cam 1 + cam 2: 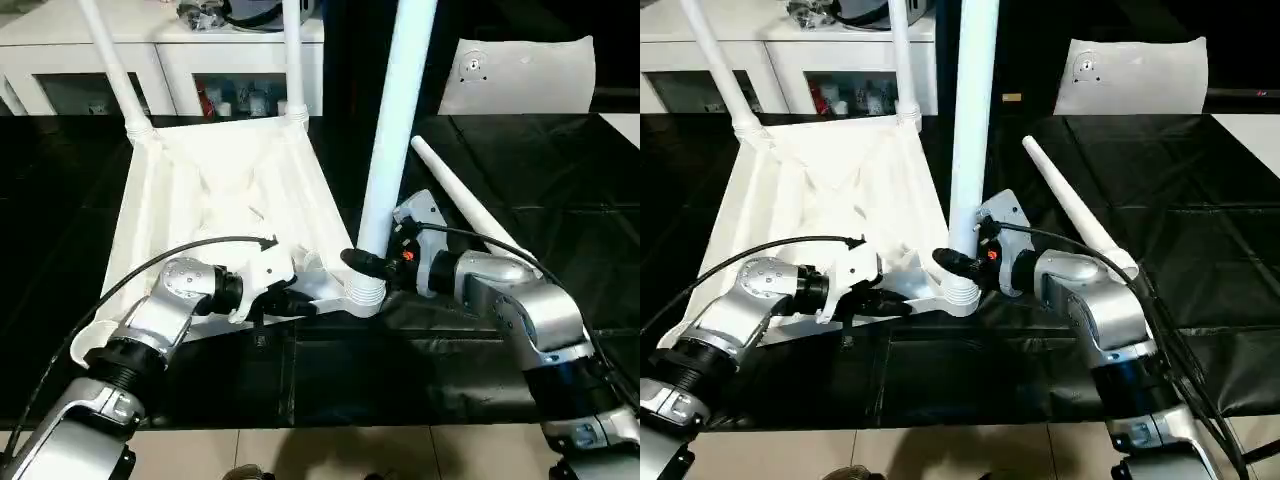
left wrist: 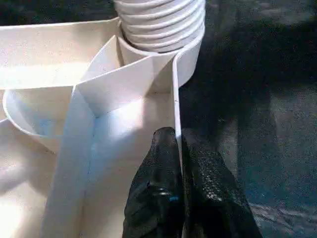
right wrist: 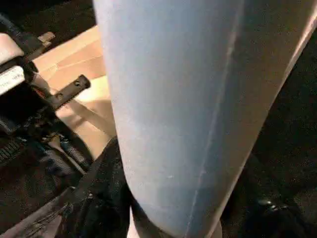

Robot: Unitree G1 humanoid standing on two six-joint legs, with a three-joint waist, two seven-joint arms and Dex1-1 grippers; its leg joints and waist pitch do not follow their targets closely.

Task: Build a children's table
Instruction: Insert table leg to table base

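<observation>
Table top (image 1: 215,200) lies upside down on black mat, centre-left of head views, ribbed underside up.

Progress: 2 legs already stand in far corner sockets, upper left (image 1: 112,65) and upper centre (image 1: 292,60). 3rd leg (image 1: 395,130) upright in near-right socket (image 1: 365,292), threaded collar visible at base; how fully seated, can't tell. 4th leg (image 1: 470,205) loose on mat, right of centre, just beside R arm. Near-left socket looks empty. Judged approx. 3 of 4 legs in.

L gripper (image 2: 179,186): fingers pressed together, pinching thin rim wall of top near 3rd socket. R gripper (image 1: 372,262): fingers part-spread around base of 3rd leg, gripping it.

Parts: white plastic, legs tapered, no damage seen.
</observation>
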